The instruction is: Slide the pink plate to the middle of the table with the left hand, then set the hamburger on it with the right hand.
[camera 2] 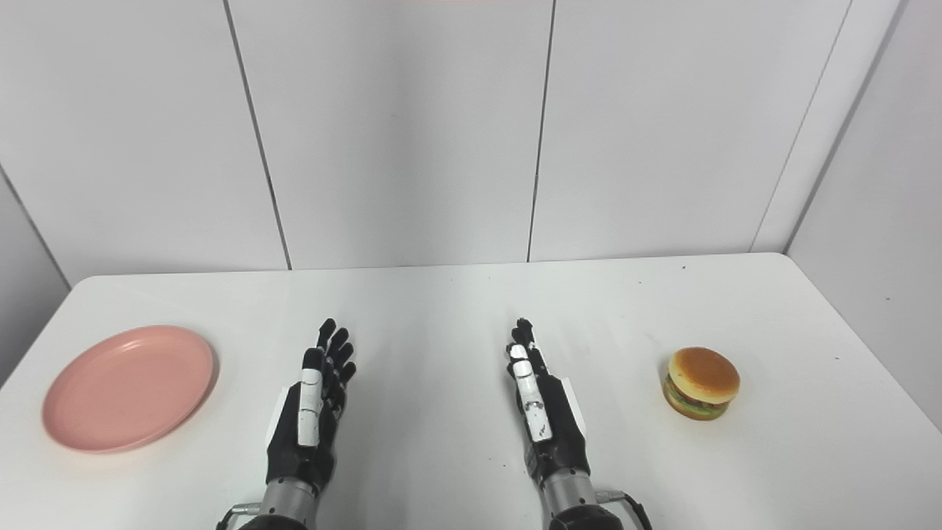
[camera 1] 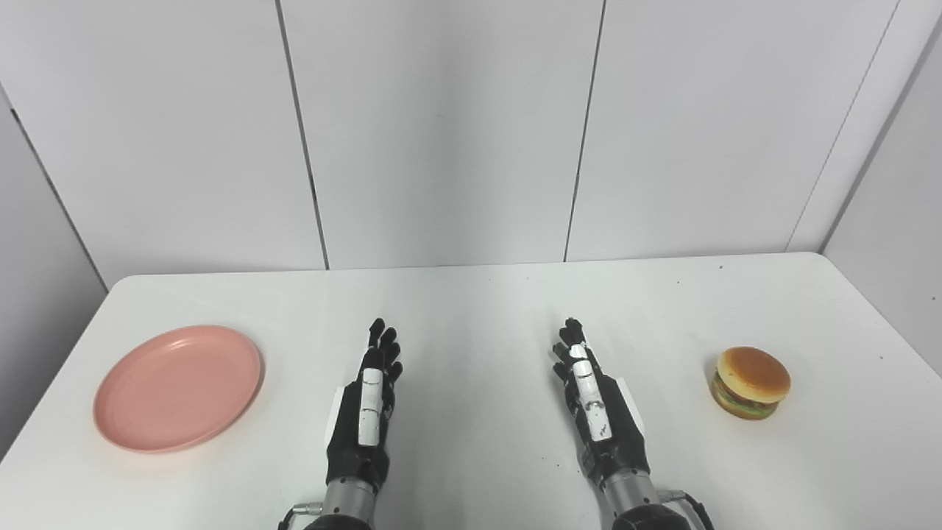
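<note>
In the left eye view, the pink plate (camera 1: 177, 387) was seen lying at the far left of the white bench (camera 1: 471, 294), well apart from the left hand (camera 1: 366, 411). That hand was held empty, fingers stretched forward and spread. In the right eye view, the hamburger (camera 2: 701, 383) was found upright at the right side, untouched; the right hand (camera 2: 543, 413) was likewise empty, fingers extended, well apart from it.
</note>
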`<action>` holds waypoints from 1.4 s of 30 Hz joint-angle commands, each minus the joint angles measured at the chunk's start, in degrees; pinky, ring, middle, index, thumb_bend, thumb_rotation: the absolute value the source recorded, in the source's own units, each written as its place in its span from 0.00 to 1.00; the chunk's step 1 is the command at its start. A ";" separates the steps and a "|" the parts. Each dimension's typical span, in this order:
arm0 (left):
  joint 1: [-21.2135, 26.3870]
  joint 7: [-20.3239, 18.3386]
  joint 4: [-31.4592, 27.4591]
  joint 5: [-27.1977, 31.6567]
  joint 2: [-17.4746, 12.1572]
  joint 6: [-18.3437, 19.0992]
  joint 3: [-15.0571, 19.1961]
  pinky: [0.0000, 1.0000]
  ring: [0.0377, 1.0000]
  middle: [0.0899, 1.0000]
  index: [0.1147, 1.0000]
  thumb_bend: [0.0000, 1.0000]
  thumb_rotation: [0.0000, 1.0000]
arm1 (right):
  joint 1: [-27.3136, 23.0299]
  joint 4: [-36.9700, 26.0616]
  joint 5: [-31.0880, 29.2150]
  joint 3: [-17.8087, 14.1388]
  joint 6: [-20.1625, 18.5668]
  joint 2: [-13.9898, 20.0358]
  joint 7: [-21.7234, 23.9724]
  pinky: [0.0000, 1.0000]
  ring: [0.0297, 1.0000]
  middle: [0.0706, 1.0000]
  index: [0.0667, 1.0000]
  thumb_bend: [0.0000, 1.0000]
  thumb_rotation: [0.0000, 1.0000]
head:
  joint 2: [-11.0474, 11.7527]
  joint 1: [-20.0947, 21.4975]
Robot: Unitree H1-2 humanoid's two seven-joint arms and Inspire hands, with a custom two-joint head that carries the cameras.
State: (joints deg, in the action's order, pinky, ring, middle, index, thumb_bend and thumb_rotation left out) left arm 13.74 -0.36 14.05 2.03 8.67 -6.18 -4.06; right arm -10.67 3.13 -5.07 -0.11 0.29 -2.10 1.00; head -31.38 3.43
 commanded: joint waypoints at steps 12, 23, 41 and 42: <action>-2.88 0.69 2.14 -0.83 0.55 0.61 -0.35 1.00 1.00 1.00 1.00 0.79 1.00 | -1.35 -1.68 -1.87 -0.66 3.49 0.62 1.35 1.00 1.00 1.00 1.00 0.60 0.93 | -0.42 -3.57; -2.89 1.77 1.78 -1.79 0.63 0.13 -0.50 1.00 1.00 1.00 1.00 0.78 1.00 | -2.22 -0.65 -1.54 -0.97 4.20 0.82 1.26 1.00 1.00 1.00 1.00 0.60 0.94 | -1.61 -4.46; -2.33 2.74 -0.16 -2.61 1.22 -1.53 -0.66 1.00 1.00 1.00 1.00 0.78 1.00 | -1.28 -0.17 -4.16 -2.00 4.60 1.92 3.06 1.00 1.00 1.00 1.00 0.59 0.94 | 2.63 -16.06; -1.95 3.12 -0.94 -2.90 1.16 -1.68 -0.51 1.00 1.00 1.00 1.00 0.78 1.00 | -1.41 0.25 -4.73 -2.32 4.67 1.75 3.09 1.00 1.00 1.00 1.00 0.60 0.94 | 3.14 -17.35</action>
State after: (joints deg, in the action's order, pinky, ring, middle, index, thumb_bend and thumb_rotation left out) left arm 13.50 1.89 12.71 -0.22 9.54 -6.19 -4.71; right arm -10.82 3.69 -8.62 -1.78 1.32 -0.61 3.26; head -28.74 -12.65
